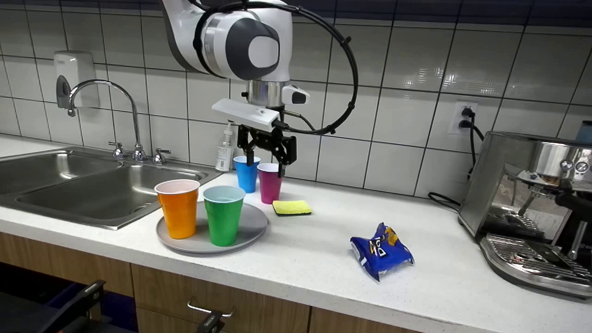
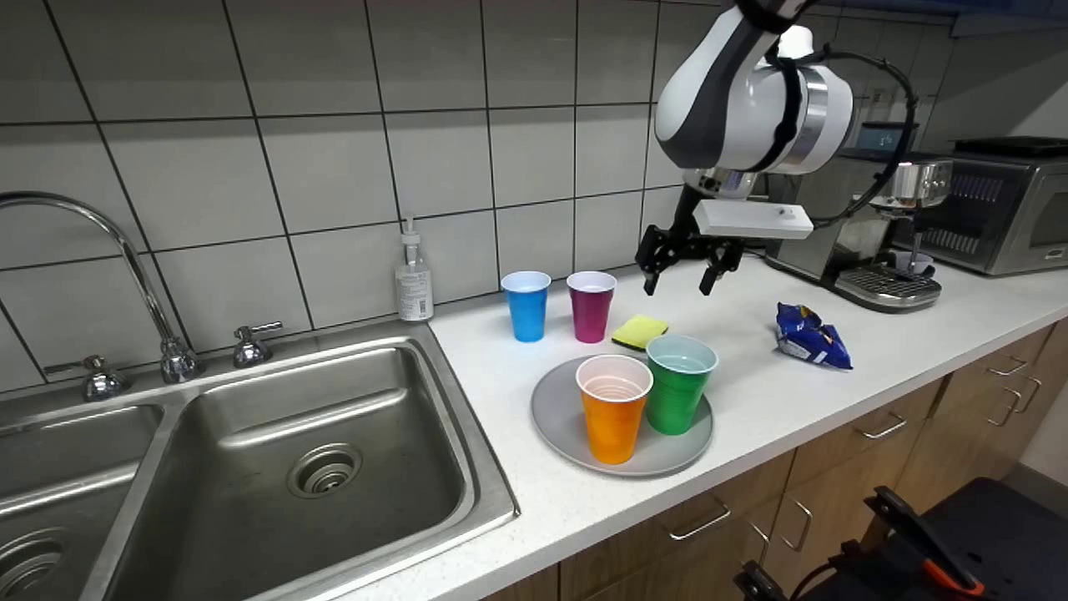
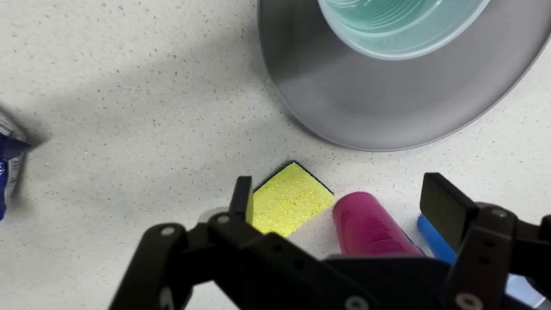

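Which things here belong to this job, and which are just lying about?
Likely the job's, nearest the open gripper: yellow sponge, magenta cup, blue cup.

Farther off, perhaps incidental: green cup, orange cup, gray plate, snack bag, pump bottle, coffee machine.

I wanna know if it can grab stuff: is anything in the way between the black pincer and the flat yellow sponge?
Nothing visible stands between the open black pincer and the flat, yellow, dark-bottomed sponge. The magenta plastic cup stands close beside the sponge, though.
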{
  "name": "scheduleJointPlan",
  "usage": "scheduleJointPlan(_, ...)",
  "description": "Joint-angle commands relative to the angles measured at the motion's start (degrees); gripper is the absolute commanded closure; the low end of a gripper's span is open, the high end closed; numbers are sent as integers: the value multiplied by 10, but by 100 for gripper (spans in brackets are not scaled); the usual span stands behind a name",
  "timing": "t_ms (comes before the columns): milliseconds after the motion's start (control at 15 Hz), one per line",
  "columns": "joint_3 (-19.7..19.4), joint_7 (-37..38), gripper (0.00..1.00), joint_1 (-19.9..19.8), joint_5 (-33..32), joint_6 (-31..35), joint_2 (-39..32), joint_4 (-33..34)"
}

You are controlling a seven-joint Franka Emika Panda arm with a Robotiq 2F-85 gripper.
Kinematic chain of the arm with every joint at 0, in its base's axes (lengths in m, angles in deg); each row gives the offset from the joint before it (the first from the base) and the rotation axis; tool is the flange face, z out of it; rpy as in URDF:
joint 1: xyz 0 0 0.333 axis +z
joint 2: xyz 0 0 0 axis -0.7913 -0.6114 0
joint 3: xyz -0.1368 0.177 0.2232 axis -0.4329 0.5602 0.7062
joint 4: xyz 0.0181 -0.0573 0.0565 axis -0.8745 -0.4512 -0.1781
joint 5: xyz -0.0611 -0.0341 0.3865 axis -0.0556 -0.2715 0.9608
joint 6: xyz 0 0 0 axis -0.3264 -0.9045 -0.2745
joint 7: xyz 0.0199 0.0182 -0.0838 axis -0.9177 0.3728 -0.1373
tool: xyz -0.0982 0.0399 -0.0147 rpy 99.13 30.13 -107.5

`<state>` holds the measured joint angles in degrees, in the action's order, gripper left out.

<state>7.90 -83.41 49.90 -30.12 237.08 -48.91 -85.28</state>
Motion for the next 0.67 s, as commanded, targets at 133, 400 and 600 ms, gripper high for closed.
scheduleJointPlan(133, 1, 157, 0, 3, -87, 30, -30, 12)
scheduleJointPlan(400, -1, 230, 0, 11, -113, 16, -47, 31)
scheduleJointPlan(600, -6, 277, 0, 20, -123, 5, -61, 51)
